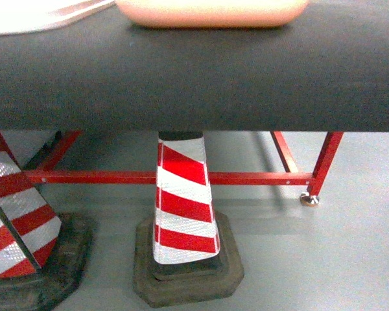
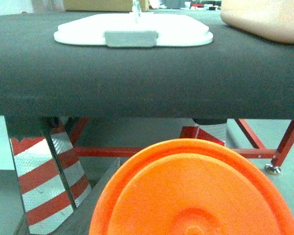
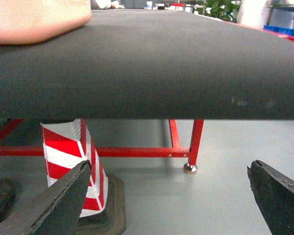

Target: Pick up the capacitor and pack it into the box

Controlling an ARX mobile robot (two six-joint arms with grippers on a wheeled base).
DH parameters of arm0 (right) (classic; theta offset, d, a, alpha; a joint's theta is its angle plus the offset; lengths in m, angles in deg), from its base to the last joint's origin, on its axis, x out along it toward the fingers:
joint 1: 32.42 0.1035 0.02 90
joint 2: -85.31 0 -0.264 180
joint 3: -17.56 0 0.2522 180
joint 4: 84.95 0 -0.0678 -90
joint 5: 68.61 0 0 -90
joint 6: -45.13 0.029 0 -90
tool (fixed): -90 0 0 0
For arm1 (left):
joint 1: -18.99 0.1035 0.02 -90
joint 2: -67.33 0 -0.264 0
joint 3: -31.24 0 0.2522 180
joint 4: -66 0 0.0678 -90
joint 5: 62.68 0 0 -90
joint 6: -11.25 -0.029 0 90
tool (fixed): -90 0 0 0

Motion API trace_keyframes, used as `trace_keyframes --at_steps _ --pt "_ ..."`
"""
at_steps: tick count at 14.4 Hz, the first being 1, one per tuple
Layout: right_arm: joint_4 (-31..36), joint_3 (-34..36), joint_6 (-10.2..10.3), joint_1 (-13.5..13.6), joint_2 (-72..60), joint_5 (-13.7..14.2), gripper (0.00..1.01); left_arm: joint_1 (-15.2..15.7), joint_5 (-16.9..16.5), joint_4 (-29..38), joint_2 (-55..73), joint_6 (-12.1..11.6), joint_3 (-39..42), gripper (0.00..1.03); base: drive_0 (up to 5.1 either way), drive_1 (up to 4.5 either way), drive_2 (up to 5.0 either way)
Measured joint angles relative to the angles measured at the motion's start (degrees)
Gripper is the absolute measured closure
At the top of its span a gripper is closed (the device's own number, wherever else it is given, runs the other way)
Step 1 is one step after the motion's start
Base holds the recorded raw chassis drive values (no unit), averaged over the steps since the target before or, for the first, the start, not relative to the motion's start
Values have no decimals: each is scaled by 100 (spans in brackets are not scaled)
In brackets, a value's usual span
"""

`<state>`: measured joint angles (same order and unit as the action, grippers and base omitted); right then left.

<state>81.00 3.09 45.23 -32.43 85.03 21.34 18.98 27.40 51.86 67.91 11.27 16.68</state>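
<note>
All three views low at the table [image 1: 194,71] edge, facing forward, sharing its red frame [image 1: 181,177]

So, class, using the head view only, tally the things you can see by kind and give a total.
Striped traffic cones: 2
Peach-pink box: 1
White lid: 1
Black-topped table: 1
Total: 5

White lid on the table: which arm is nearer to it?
Left, probably. Its wrist camera faces the white lid just beyond the table edge. The right gripper, fingers open, sits below the edge past the box, lid out of view.
</note>
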Motion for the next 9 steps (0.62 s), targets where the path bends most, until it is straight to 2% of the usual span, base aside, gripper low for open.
trace_keyframes --at_steps 9 --pt "2 0 0 0 0 4 3 0 -9 -4 0 -2 0 60 0 0 0"
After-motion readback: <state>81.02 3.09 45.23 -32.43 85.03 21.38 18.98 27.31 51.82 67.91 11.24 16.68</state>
